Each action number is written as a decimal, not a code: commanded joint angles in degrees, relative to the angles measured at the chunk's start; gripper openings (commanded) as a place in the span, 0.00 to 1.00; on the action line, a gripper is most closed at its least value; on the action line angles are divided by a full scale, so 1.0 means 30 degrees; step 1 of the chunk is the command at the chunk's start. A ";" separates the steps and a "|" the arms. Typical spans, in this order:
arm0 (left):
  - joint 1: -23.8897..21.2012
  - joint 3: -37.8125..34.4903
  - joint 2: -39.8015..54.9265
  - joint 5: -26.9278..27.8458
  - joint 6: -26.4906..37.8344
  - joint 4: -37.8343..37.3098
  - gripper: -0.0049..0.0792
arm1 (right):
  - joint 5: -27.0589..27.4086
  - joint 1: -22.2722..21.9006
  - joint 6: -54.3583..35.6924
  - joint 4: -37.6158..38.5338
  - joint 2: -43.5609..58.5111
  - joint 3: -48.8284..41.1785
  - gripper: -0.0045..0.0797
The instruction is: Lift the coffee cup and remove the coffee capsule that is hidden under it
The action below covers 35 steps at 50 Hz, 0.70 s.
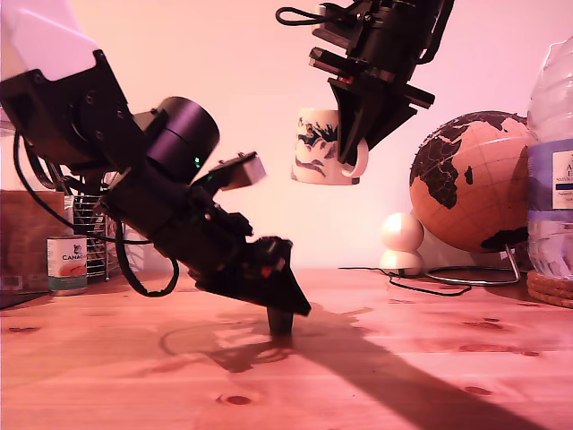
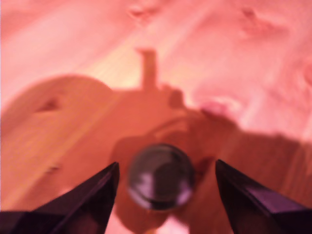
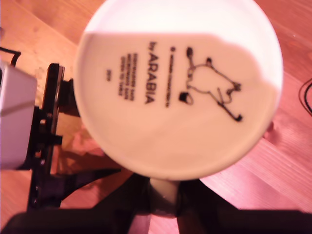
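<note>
The white coffee cup [image 1: 322, 148] with its dark drawn print hangs upside down high above the table, mid-frame in the exterior view. My second gripper [image 1: 352, 141] is shut on its loop handle. The second wrist view shows the cup's printed base [image 3: 180, 87] and the handle between my second gripper's [image 3: 163, 195] jaws. The small dark coffee capsule [image 1: 280, 321] stands bare on the wooden table [image 1: 403, 358]. My first gripper [image 1: 291, 306] is lowered over it from the exterior view's left. It stands open, with the capsule [image 2: 160, 176] between its spread fingers [image 2: 97, 190] and a gap on each side.
A labelled tin can [image 1: 66, 264] and a wire rack [image 1: 89, 224] stand at the exterior view's far left. A globe [image 1: 470, 179], a white figure [image 1: 402, 242], a cable [image 1: 430, 285] and a water bottle [image 1: 551, 152] on a cork coaster [image 1: 551, 288] occupy its right.
</note>
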 commanded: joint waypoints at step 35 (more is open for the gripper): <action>-0.0080 0.0678 -0.1151 0.0051 0.0372 -0.0976 0.25 | -0.0444 0.0051 -0.0488 0.0029 -0.1013 0.0474 0.04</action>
